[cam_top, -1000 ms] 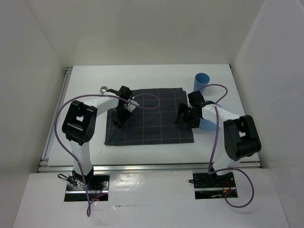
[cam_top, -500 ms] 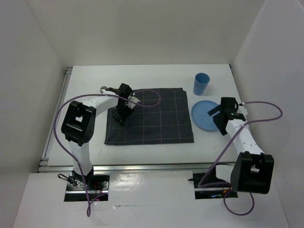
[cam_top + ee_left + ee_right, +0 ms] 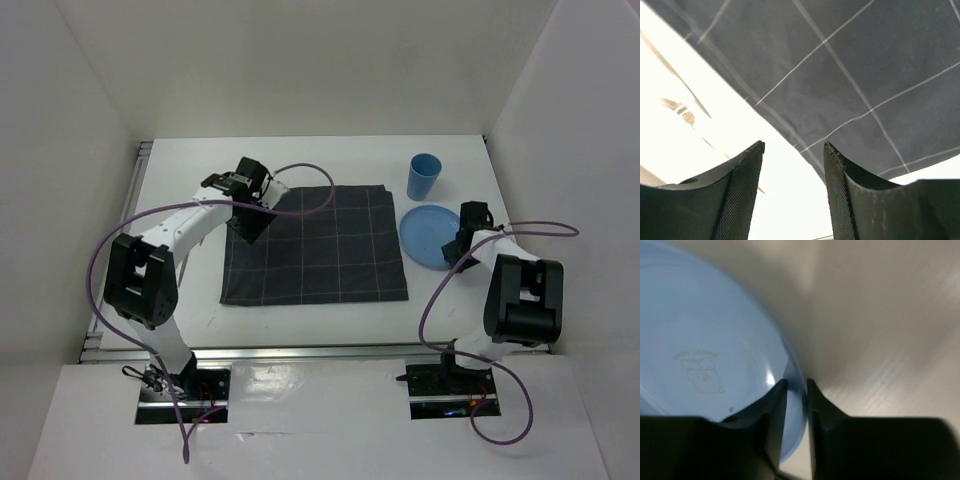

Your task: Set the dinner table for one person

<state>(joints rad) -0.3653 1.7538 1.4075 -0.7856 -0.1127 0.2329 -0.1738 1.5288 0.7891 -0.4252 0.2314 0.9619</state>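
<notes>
The white dinner table [image 3: 330, 160] carries a dark grey checked cloth [image 3: 315, 245] at its middle. Right of the cloth lies a blue plate [image 3: 425, 235], with a blue cup [image 3: 425, 177] standing behind it. My right gripper [image 3: 459, 249] is at the plate's right rim. In the right wrist view the gripper [image 3: 796, 386] is closing on the plate [image 3: 705, 340], its rim between the fingers. My left gripper [image 3: 246, 225] hovers over the cloth's far-left corner. In the left wrist view the gripper [image 3: 794, 150] is open and holds nothing, above the cloth's edge [image 3: 840, 75].
A thin metal utensil [image 3: 687, 117] lies on the bare table left of the cloth, washed out by glare. Metal rails [image 3: 120, 250] run along the table's left and near edges. White walls close in the sides and back.
My right arm swung from the cloth's right edge out to the plate's right rim and began closing on it. My left gripper moved toward the cloth's far-left corner and opened wider.
</notes>
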